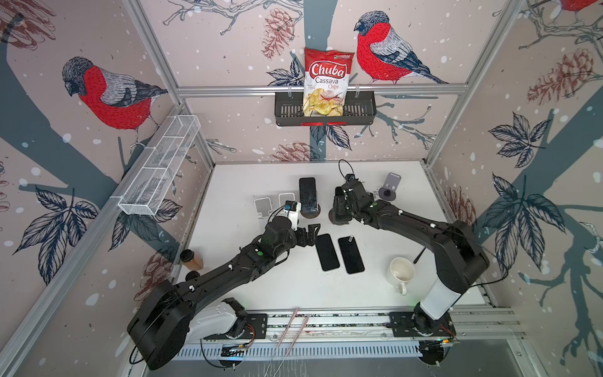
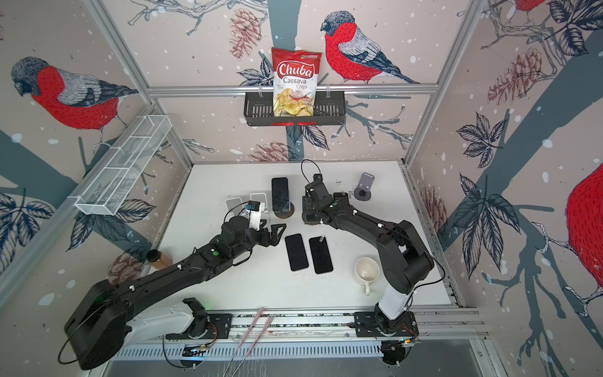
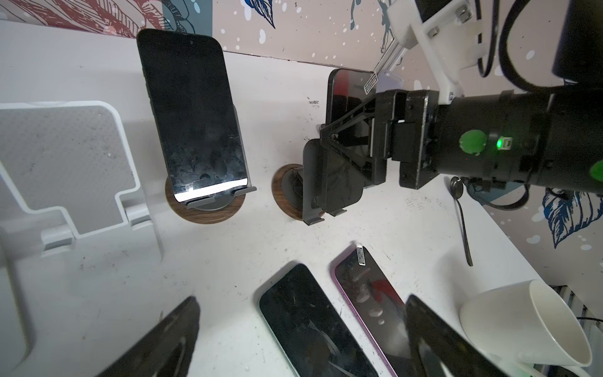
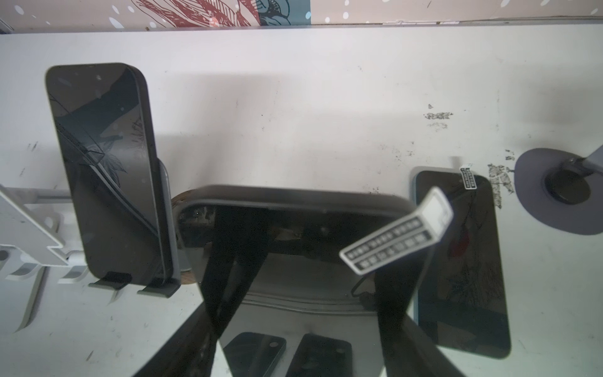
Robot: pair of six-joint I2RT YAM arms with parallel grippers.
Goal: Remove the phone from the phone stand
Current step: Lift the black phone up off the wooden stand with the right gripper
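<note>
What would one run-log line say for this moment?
right pincer: shut on phone | phone: still in stand | left pincer: open, holding nothing

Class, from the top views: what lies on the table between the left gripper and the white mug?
Two flat phones side by side, a teal-edged phone and a purple-edged phone, shown in both top views.

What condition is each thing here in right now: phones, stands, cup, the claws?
Left gripper: open, empty.
Right gripper: shut on gripped phone, apparently still in its stand.
Propped phone: leaning in wood-base stand, screen dark.
Teal-edged phone: flat, face up.
Purple-edged phone: flat, face up.
Grey stand: empty.
Mug: upright, empty.
</note>
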